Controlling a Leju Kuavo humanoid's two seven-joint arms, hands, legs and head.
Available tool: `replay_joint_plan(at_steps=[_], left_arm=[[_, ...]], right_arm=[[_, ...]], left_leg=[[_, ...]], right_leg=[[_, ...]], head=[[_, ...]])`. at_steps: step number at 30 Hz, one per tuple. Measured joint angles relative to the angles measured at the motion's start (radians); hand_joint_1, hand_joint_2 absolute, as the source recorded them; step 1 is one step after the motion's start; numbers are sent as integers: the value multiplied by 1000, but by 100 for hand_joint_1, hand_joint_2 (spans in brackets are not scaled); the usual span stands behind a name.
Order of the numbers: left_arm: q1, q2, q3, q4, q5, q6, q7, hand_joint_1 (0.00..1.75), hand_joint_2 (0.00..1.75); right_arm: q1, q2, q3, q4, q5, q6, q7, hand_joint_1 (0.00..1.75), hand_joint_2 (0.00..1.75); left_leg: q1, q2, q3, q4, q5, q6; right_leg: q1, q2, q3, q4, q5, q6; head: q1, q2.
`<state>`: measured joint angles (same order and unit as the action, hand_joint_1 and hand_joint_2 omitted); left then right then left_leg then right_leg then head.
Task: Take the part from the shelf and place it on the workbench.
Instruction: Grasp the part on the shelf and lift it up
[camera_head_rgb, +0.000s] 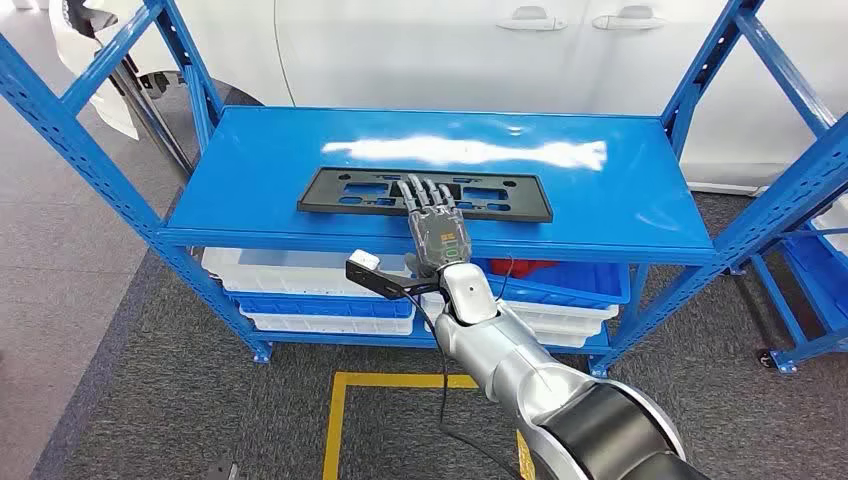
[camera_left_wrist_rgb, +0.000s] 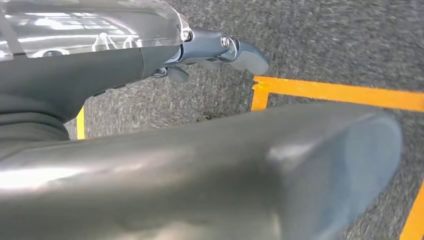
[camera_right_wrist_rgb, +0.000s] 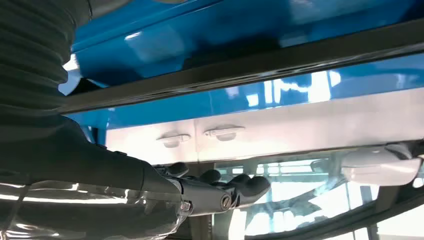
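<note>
A flat black part (camera_head_rgb: 350, 190) with cut-out slots lies across the top of the blue shelf (camera_head_rgb: 600, 200). My right hand (camera_head_rgb: 435, 222) reaches over the shelf's front edge, its fingers stretched out flat over the middle of the part and holding nothing. In the right wrist view the right hand (camera_right_wrist_rgb: 210, 192) lies spread close to the part's dark edge (camera_right_wrist_rgb: 250, 67) and the shelf surface (camera_right_wrist_rgb: 200, 25). My left hand (camera_left_wrist_rgb: 200, 47) hangs over the grey floor, thumb out, with nothing in it.
Blue uprights (camera_head_rgb: 190, 70) frame the shelf on both sides. White bins (camera_head_rgb: 300, 275) and a blue bin (camera_head_rgb: 580, 282) sit on the level below. A white car (camera_head_rgb: 450, 50) stands right behind. Yellow tape (camera_head_rgb: 400, 380) marks the carpet in front.
</note>
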<state>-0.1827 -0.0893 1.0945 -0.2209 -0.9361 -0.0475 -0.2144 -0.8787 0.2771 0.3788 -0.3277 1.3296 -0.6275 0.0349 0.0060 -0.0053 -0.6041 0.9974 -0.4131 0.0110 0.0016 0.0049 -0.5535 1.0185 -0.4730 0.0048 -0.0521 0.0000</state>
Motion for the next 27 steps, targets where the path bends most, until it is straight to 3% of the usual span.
replay_joint_plan(at_steps=[2,3,6,7,8,10,12,13,17,19,21,22,23,24,26,27], left_arm=[[0,0,0,0,0,0,0,0,0],[-1,-1,0,0,0,0,-1,0,0],[-3,-1,0,0,0,1,-2,0,0],[-1,-1,0,0,0,1,-1,0,0],[0,-1,0,0,0,1,-1,0,0],[1,-2,0,0,0,1,-1,0,0],[-1,-5,0,0,0,1,-1,0,0],[-2,-5,0,1,0,1,-1,0,0],[-4,-4,0,1,0,2,-2,0,0],[-8,-4,0,1,0,3,-2,0,0],[-7,-5,0,1,0,3,-3,0,0],[-5,-5,0,1,0,3,-3,0,0],[-3,-5,0,1,0,3,-2,0,0],[-1,-4,0,1,0,3,-2,0,0],[1,-4,0,1,0,3,-3,0,0],[0,-3,0,1,0,3,-3,0,0]], right_arm=[[-1,0,1,0,1,0,2,0,175],[-2,0,2,0,1,0,4,0,175],[4,0,4,2,2,0,6,0,175],[8,-1,4,4,2,0,7,0,175],[11,-1,4,5,2,0,7,0,175],[12,-1,4,6,2,0,7,0,175],[9,-1,4,7,2,2,6,0,175],[9,-1,5,8,2,3,6,0,175],[7,1,7,8,2,6,5,0,175],[2,4,8,8,3,9,4,0,175],[2,6,9,9,3,14,4,0,175],[4,6,10,10,3,16,3,0,175],[7,7,10,10,4,17,3,0,175],[8,7,10,11,5,17,2,0,175],[8,10,11,11,8,17,1,0,175],[8,11,12,12,9,17,0,0,175]], left_leg=[[2,-1,8,-4,-2,4],[4,-1,15,-6,-4,9],[4,-2,27,-7,-17,15],[4,-2,34,-7,-23,15],[4,-3,42,-6,-29,14],[4,-4,64,-6,-46,10],[2,-4,79,-3,-62,1],[2,-4,81,-3,-69,-5],[1,-2,85,31,-86,-29],[5,-1,37,123,-122,-39],[8,0,-50,253,-167,-46],[8,0,-83,290,-171,-48],[8,0,-100,291,-153,-48],[8,0,-95,248,-110,-47],[5,1,-60,111,-6,-37],[1,2,-45,52,22,-29]], right_leg=[[-2,0,-10,28,-14,4],[-3,0,-32,71,-34,7],[-7,0,-150,262,-102,15],[-7,0,-178,290,-100,17],[-8,0,-187,283,-78,18],[-7,-1,-153,157,21,12],[-2,-1,-112,32,80,0],[1,-1,-104,4,85,-6],[-3,1,-74,-12,68,-29],[-5,1,-55,-17,57,-38],[-4,1,-42,-17,44,-42],[-4,2,-34,-17,36,-41],[-4,2,-24,-16,28,-41],[-4,3,-12,-16,20,-39],[-4,3,13,-17,1,-34],[-4,4,19,-19,-5,-30]], head=[[0,0],[0,0],[0,0],[0,0],[0,0],[0,0],[1,0],[1,0],[0,0],[0,0],[0,0],[0,0],[0,0],[0,0],[0,0],[0,0]])
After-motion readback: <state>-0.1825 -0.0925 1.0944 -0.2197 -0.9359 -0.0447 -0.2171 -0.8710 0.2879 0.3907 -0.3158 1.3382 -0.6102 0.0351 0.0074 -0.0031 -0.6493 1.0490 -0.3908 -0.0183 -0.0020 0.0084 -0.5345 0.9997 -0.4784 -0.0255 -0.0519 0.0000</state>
